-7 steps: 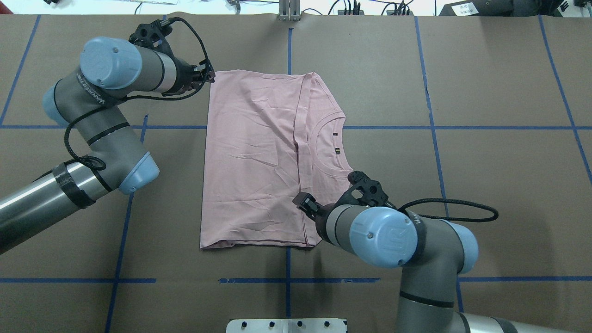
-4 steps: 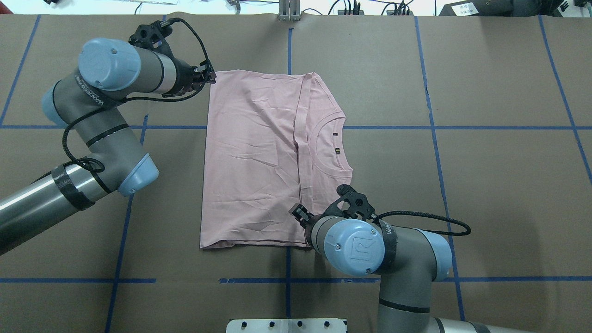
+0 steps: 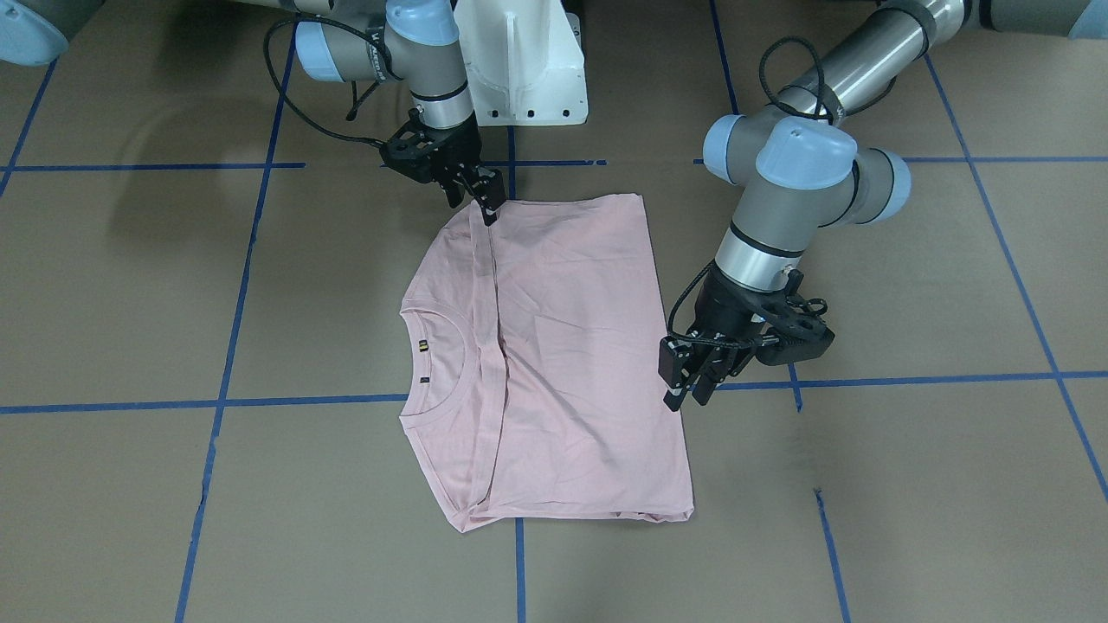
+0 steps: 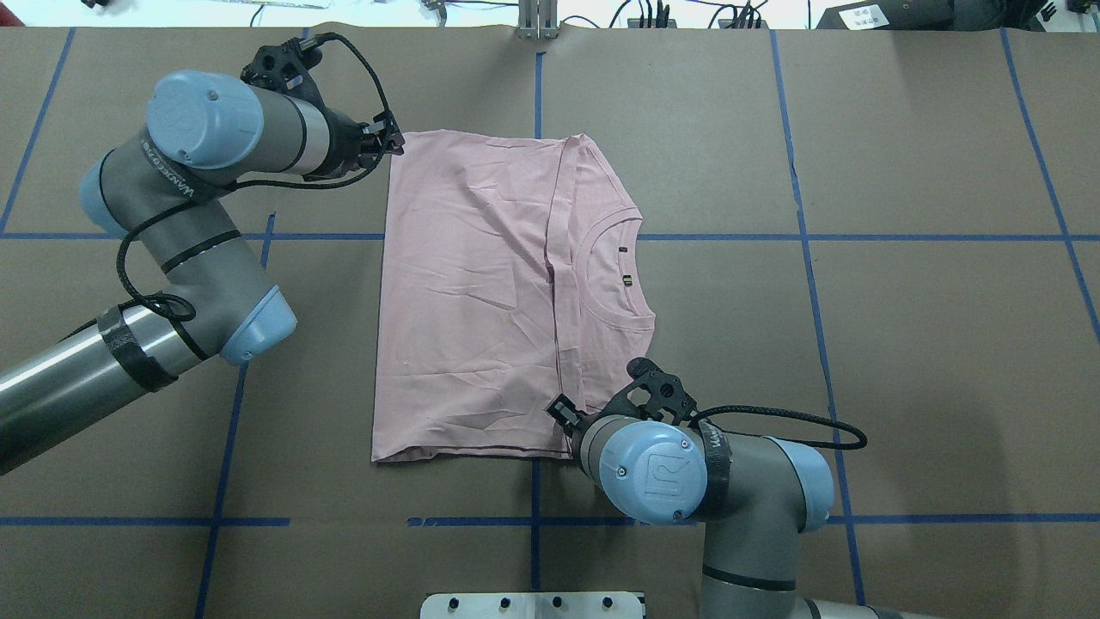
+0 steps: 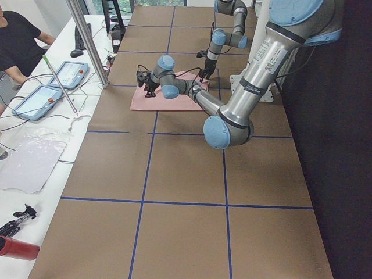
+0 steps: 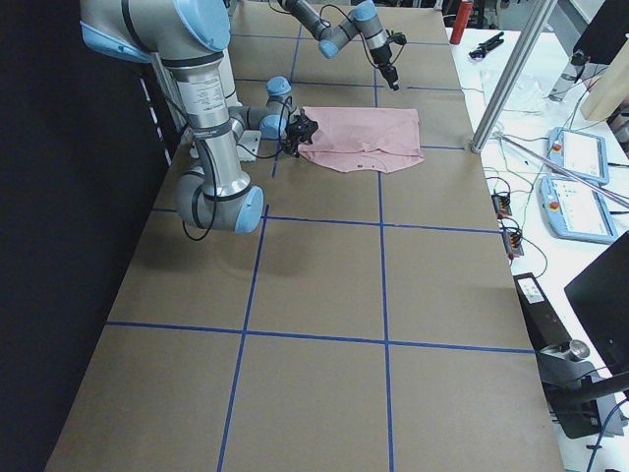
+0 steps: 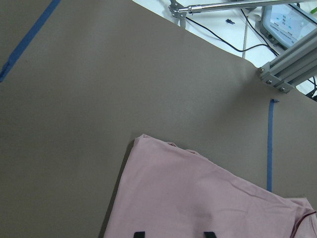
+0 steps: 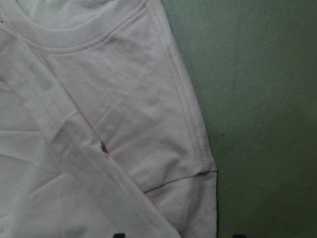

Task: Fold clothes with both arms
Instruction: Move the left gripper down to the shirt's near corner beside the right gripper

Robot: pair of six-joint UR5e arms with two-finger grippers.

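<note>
At edges of the folded T-shirt point(image 3: 563, 346), left gripper point(image 3: 686, 396) and right gripper point(image 3: 489, 206) gape, empty.

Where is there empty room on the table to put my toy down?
The biggest bare patch is the brown paper-covered table on the robot's right, past the collar of the pale pink T-shirt. It is crowded at the shirt's far-left and near-right corners, where the left black claw and the right black claw are.

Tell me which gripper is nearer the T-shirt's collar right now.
The right gripper: it sits at the T-shirt's robot-side edge, on the collar side. The left gripper is at the opposite side, away from the collar.
</note>
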